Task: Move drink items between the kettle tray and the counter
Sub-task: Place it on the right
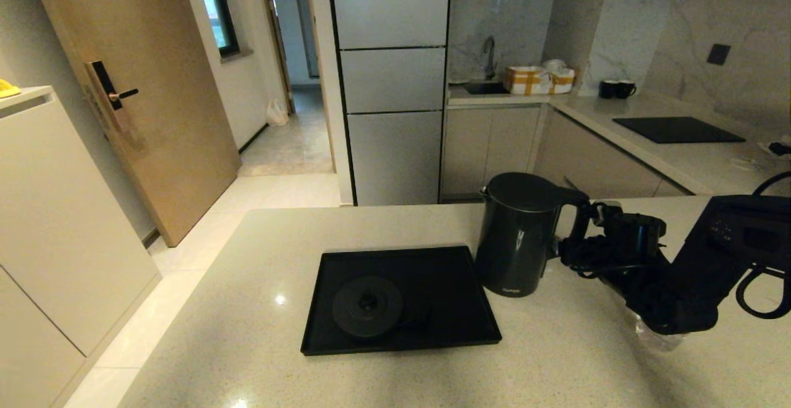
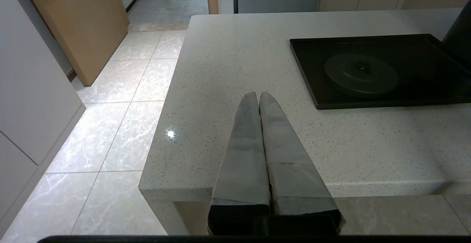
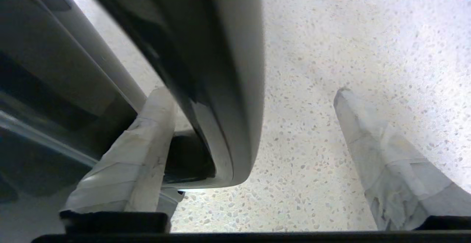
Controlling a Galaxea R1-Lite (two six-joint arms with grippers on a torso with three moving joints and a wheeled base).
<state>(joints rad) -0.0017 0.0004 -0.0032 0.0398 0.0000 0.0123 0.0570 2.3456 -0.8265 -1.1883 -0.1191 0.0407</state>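
Note:
The tall black kettle [image 1: 518, 235] stands upright on the beige counter [image 1: 247, 334], just right of the black kettle tray [image 1: 451, 284]. The tray holds only its round base [image 1: 368, 306]. My right gripper [image 1: 576, 238] is at the kettle's loop handle [image 3: 220, 70] and is open [image 3: 252, 91]. One finger sits inside the loop next to the kettle body [image 3: 36, 88], the other stands well clear outside. A clear plastic shape [image 1: 655, 334] shows under the right arm; no red cap is visible. My left gripper [image 2: 258, 95] is shut and empty, over the counter's near left corner.
The counter's left edge [image 2: 162, 99] drops to the tiled floor. Behind, a second worktop carries a black cooktop panel [image 1: 676, 128] and two dark mugs [image 1: 617, 89]. The tray [image 2: 423, 84] with its base [image 2: 360, 73] lies ahead of the left gripper.

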